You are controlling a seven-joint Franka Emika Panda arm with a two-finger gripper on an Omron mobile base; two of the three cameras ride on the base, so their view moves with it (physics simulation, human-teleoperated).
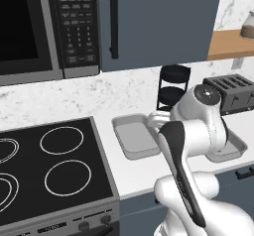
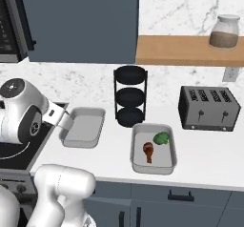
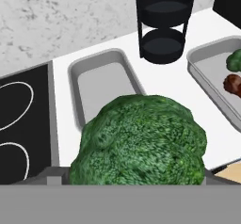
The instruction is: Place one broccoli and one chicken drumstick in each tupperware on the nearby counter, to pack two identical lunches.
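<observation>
Broccoli [image 3: 139, 140] sits closest to the hand camera, a large bumpy green head rising right where the finger tips would be and hiding them. The jaws stand wide, and the floret lies between them, so the gripper appears to be grasping this broccoli, though the contact itself cannot be seen.

Just beyond the held floret, in the hand view, lies the left tupperware [image 3: 77, 77], a shallow grey tray with nothing in it, resting on the white counter [image 3: 155, 84]. To the gripper's left of that tray is the black stovetop [image 3: 23, 124] with its white rings. Farther ahead and a little to the right stands the black three-tier stand [image 3: 164, 25] against the marble wall.

Off to the right of the gripper lies the second tupperware [image 2: 172, 150]. It holds another broccoli floret [image 2: 162, 138] and a reddish-brown chicken drumstick [image 2: 148, 151], the two just beside each other. Beyond that tray, farther right, stands a dark toaster [image 2: 208, 108], and above it a wooden shelf [image 2: 186, 49] carries a glass jar [image 2: 224, 31].
</observation>
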